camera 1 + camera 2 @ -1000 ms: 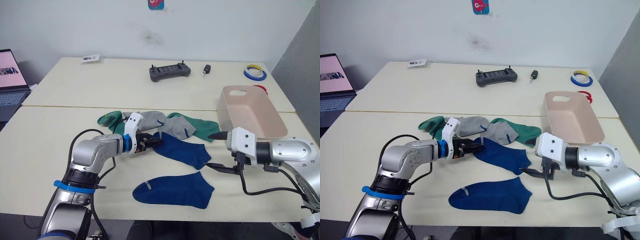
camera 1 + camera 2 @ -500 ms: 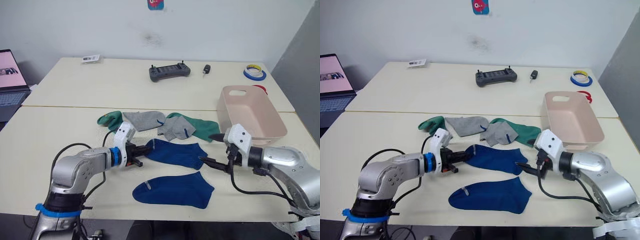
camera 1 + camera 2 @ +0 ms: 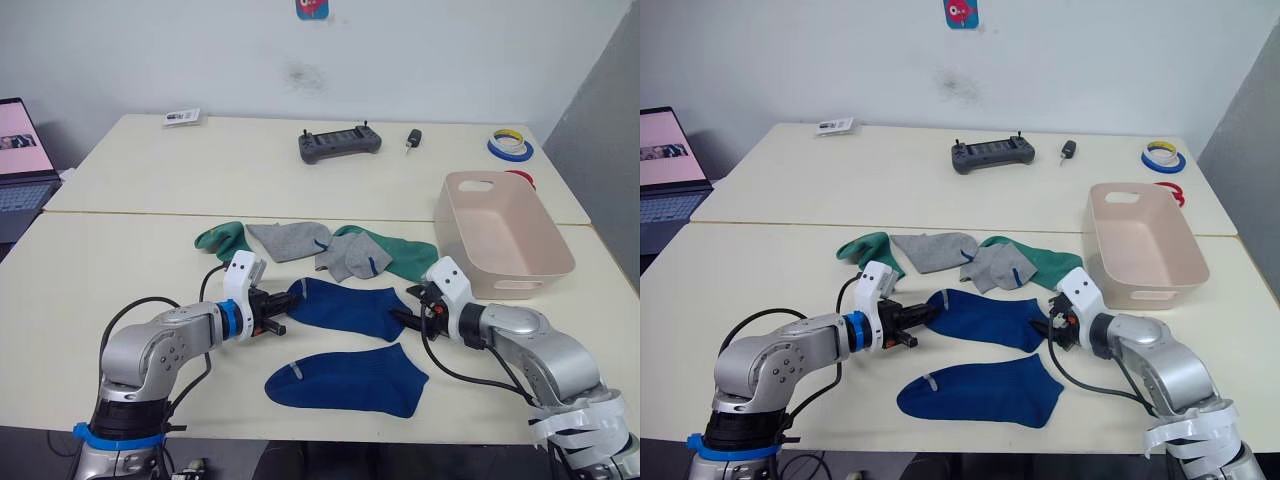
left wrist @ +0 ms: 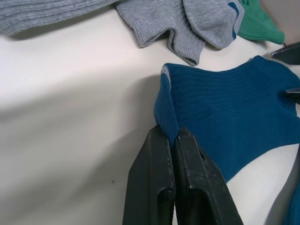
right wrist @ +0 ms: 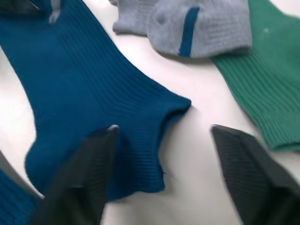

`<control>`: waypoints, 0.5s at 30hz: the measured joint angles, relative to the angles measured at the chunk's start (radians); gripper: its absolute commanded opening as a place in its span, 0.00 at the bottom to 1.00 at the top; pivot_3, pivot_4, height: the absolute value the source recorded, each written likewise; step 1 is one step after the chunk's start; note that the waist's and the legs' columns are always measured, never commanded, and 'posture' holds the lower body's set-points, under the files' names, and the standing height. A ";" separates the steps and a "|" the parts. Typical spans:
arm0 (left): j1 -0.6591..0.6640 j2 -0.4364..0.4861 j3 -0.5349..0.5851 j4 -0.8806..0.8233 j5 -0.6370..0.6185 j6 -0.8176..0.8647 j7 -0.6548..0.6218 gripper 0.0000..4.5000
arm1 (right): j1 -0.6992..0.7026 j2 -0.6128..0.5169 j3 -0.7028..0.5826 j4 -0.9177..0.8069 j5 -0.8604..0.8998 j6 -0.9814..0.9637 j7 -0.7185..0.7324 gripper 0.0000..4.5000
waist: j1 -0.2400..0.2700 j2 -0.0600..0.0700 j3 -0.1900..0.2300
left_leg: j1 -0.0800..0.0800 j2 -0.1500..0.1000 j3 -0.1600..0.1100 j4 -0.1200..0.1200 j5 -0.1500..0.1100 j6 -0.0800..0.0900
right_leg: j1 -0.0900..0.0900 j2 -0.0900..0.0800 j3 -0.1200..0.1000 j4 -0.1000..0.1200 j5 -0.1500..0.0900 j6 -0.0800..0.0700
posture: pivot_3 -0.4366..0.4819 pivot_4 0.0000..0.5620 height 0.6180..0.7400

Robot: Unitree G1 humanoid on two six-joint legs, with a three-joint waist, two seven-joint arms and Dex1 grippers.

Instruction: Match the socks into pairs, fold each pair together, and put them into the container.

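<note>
One blue sock (image 3: 345,308) lies flat across the near table. My left gripper (image 4: 173,133) is shut on its left end. At its right end, my right gripper (image 5: 164,129) is open, and one finger (image 5: 93,159) rests on the sock's edge. A second blue sock (image 3: 350,380) lies just in front, near the table edge. Behind them, two grey socks (image 3: 290,240) (image 3: 350,258) overlap two green socks (image 3: 222,238) (image 3: 400,255). The pink-beige container (image 3: 545,240) stands at the right with nothing seen inside.
On the far table sit a dark handheld controller (image 3: 340,143), a small black object (image 3: 412,138), tape rolls (image 3: 510,145) and a card (image 3: 182,117). A laptop (image 3: 22,160) stands at the far left. The near table edge runs just below the front sock.
My left gripper has shut on the blue sock's left end and drawn it slightly left. My right gripper has moved left to the sock's right end, and its fingers have narrowed.
</note>
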 measured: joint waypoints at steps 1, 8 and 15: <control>0.001 0.001 0.000 0.000 0.000 -0.003 0.000 0.00 | 0.000 0.001 0.003 0.003 0.001 0.002 0.001 0.47 | 0.000 0.000 0.000 | 0.000 0.000 0.000 0.000 0.000 0.000 | 0.000 0.000 0.000 0.000 0.000 0.000 | 0.48 0.27 1.00; 0.007 0.007 0.001 0.000 0.000 -0.027 -0.008 0.00 | -0.006 0.004 0.017 0.021 0.009 -0.001 0.024 0.01 | 0.000 0.000 0.000 | 0.000 0.000 0.000 0.000 0.000 0.001 | 0.000 0.000 0.000 0.000 0.000 0.000 | 0.48 0.27 1.00; 0.022 0.010 0.042 -0.050 -0.038 -0.092 -0.053 0.00 | -0.009 0.002 -0.011 -0.013 0.042 -0.016 0.067 0.01 | 0.000 0.000 0.000 | 0.000 0.000 0.000 0.000 0.000 0.001 | 0.000 0.000 0.000 0.000 0.000 0.000 | 0.48 0.27 1.00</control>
